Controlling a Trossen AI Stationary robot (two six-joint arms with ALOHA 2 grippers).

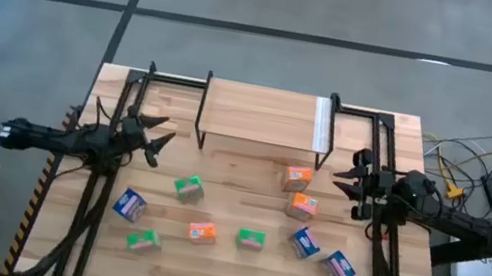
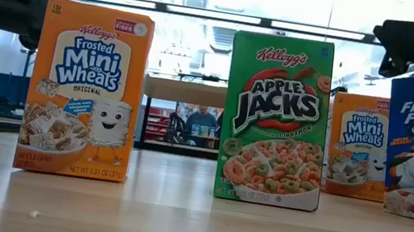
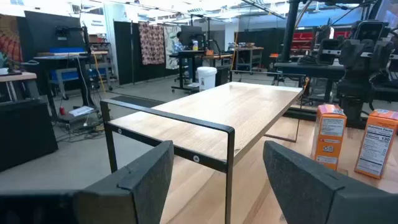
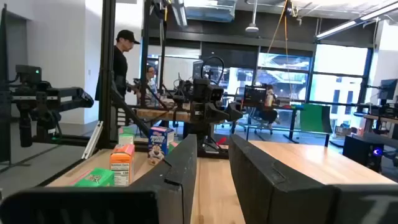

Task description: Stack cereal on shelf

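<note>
Several small cereal boxes stand scattered on the wooden table in front of the shelf, among them an orange one, a green one and a blue one. The low view shows an orange box and a green box upright on their bases. The shelf, a light plank on black legs, stands at the table's far side with nothing on it. My left gripper hovers open off the shelf's left end. My right gripper hovers off its right end, its fingers a narrow gap apart, holding nothing.
Black frame bars run along both sides of the table. Cables and equipment lie beyond the right edge. People stand in the room behind. Bare tabletop shows between the shelf and the boxes.
</note>
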